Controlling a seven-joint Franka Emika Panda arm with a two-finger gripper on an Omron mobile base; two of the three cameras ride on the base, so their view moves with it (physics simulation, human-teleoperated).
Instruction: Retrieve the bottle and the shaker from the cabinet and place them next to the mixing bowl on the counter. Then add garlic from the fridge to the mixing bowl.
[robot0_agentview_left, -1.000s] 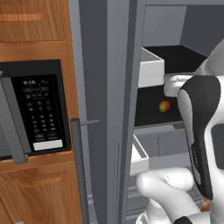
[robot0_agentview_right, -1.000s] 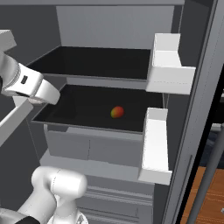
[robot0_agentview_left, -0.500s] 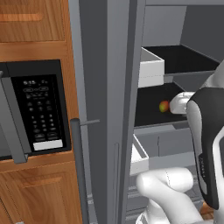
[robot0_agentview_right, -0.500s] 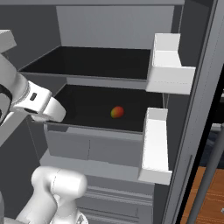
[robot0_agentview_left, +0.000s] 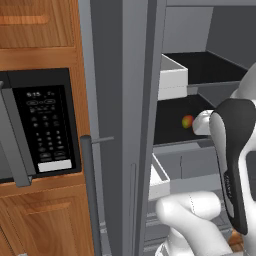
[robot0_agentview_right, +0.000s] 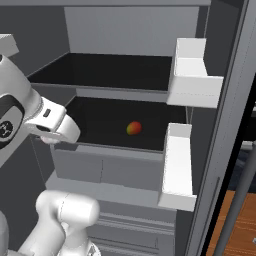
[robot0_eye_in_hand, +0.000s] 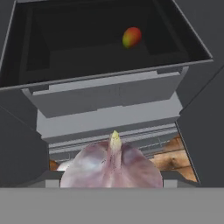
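The hand (robot0_eye_in_hand: 112, 186) is gripping the garlic (robot0_eye_in_hand: 112, 168), sitting at six o'clock in the hand view, outside the fridge (robot0_agentview_right: 125, 150). Withdrawing should be going level, clear of the door bins (robot0_agentview_right: 177, 170), toward the mixing bowl.

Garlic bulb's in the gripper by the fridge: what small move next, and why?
Probably keep backing the hand out of the open grey fridge: the pale purple garlic bulb sits at the gripper, and only the round red-green fruit is left on the shelf.
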